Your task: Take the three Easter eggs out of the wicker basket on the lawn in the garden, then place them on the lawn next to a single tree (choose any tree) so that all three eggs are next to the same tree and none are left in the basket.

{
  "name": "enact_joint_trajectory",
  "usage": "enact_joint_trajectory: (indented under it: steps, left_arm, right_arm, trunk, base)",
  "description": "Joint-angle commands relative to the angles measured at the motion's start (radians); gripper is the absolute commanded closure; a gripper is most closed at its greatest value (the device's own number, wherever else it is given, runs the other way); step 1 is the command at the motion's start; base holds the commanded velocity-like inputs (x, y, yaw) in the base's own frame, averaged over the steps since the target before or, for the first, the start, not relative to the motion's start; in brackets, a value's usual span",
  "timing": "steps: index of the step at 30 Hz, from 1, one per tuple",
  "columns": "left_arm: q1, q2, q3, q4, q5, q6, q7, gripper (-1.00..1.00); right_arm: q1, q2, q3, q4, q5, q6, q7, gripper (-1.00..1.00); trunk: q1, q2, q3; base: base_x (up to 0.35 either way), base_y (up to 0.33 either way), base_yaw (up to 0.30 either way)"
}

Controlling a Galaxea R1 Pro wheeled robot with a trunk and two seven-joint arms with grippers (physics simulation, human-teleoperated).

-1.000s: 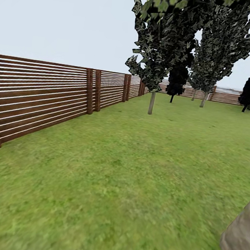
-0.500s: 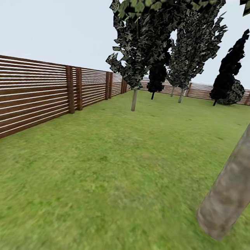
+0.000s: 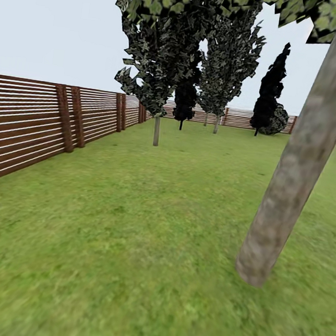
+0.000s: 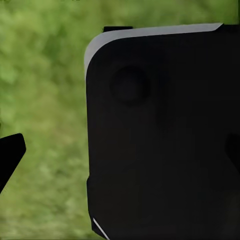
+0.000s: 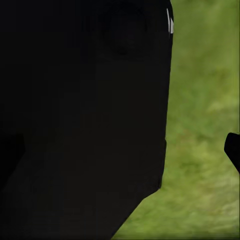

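Note:
The Easter eggs and the wicker basket are out of view. In the head view the lawn [image 3: 145,228] stretches ahead as mottled green grass. A tree [image 3: 299,168] with a thick, leaning grey-brown trunk stands close at the right, its foot at the grass near the right middle and blocky green leaves overhead. In the left wrist view one dark fingertip [image 4: 10,152] of my left gripper pokes in over blurred grass. Likewise, one dark fingertip [image 5: 232,147] of my right gripper shows in the right wrist view. Nothing tells how either pair of jaws stands.
A brown slatted fence [image 3: 27,119] runs along the left and across the far end. A thin-trunked tree [image 3: 156,131] and a black conifer [image 3: 269,91] stand farther back. A large black panel [image 4: 160,135] blocks much of the left wrist view; a similar black panel [image 5: 80,115] blocks the right.
The camera has swung to the right, so the fence and far trees slid left. The thick trunk came in from the right edge and now stands large in view.

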Motion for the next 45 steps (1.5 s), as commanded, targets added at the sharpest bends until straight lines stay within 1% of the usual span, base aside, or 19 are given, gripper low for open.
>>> enact_joint_trajectory:
  steps: [1,9,22,31,37,45]
  left_arm:
    - [0.000,0.000,0.000,0.001,-0.001,-0.003,0.000,-1.00]
    - [0.000,0.000,0.000,0.001,0.000,-0.004,0.000,-1.00]
    - [0.000,0.000,0.000,0.001,0.000,-0.008,0.001,-1.00]
    - [0.000,0.000,0.000,0.001,0.000,-0.008,0.001,-1.00]
    - [0.000,0.000,0.000,0.000,0.000,-0.008,0.001,-1.00]
    - [0.000,0.000,0.000,0.000,0.000,-0.009,0.000,-1.00]
  right_arm:
    - [0.000,0.000,0.000,0.000,0.000,0.000,0.001,-1.00]
    - [0.000,0.000,0.000,0.000,-0.001,0.000,0.001,-1.00]
    - [0.000,0.001,0.001,0.003,0.000,0.000,0.001,-1.00]
    - [0.000,-0.001,0.001,0.003,-0.001,0.000,0.000,-1.00]
    - [0.000,-0.001,0.004,0.006,0.004,0.000,0.001,-1.00]
    - [0.000,-0.001,0.001,0.001,-0.001,0.000,0.000,-1.00]
  trunk:
    - [0.000,0.000,-0.001]
    - [0.000,0.000,-0.001]
    - [0.000,0.000,-0.001]
    - [0.000,0.000,-0.001]
    - [0.000,0.000,-0.001]
    - [0.000,0.000,-0.001]
  base:
    - [-0.105,0.000,-0.295]
    - [-0.078,0.000,-0.295]
    - [-0.009,0.000,-0.292]
    - [0.000,0.000,-0.127]
    - [0.000,0.000,-0.253]
    - [0.000,0.000,-0.286]
